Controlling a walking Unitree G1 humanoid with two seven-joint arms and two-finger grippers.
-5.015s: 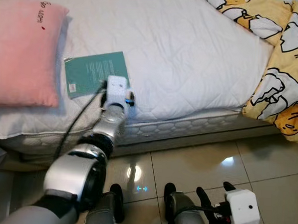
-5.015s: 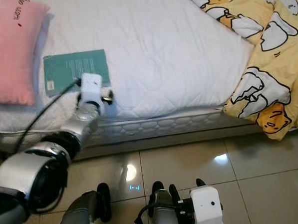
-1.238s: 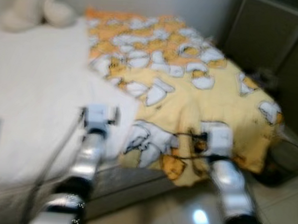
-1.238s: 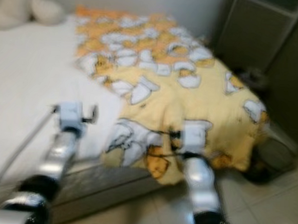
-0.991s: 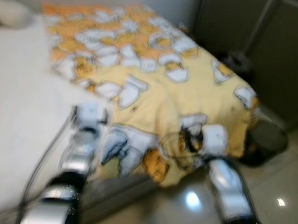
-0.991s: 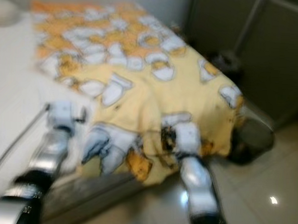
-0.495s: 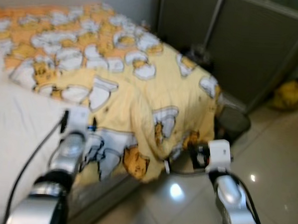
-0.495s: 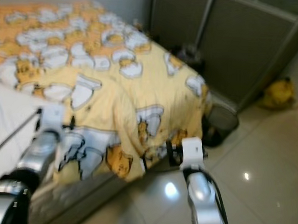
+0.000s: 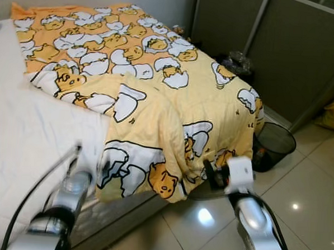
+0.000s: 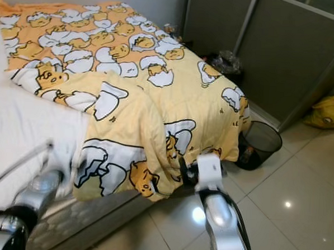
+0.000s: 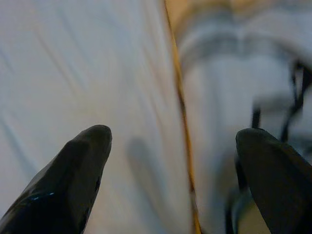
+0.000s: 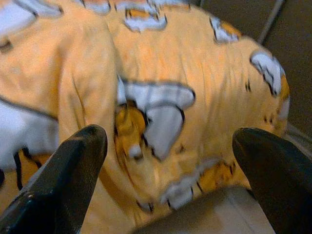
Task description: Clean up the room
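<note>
Blanket point(image 9: 157, 96) in yellow covers the bed point(image 9: 21, 128) at centre frame, one corner hanging low. Right gripper point(image 12: 170, 161) faces that corner, left gripper point(image 11: 170, 161) the blanket's edge; both spread wide, holding nothing. Bin point(image 9: 273, 145) stands at right.

Your head views are evenly lit and mostly sharp: the quilt point(image 9: 157, 96) print reads cleanly. Glare: two bright spots on the glossy floor point(image 9: 296, 221), one near the bed's edge, one smaller further out. The left arm point(image 9: 68, 198) is smeared by motion blur. The dark cabinet doors point(image 10: 305, 59) stay dim. Your left wrist view is soft throughout, with the fingers point(image 11: 78, 170) out of focus. Right wrist view slightly blurred, fingers point(image 12: 63, 180) dark.
</note>
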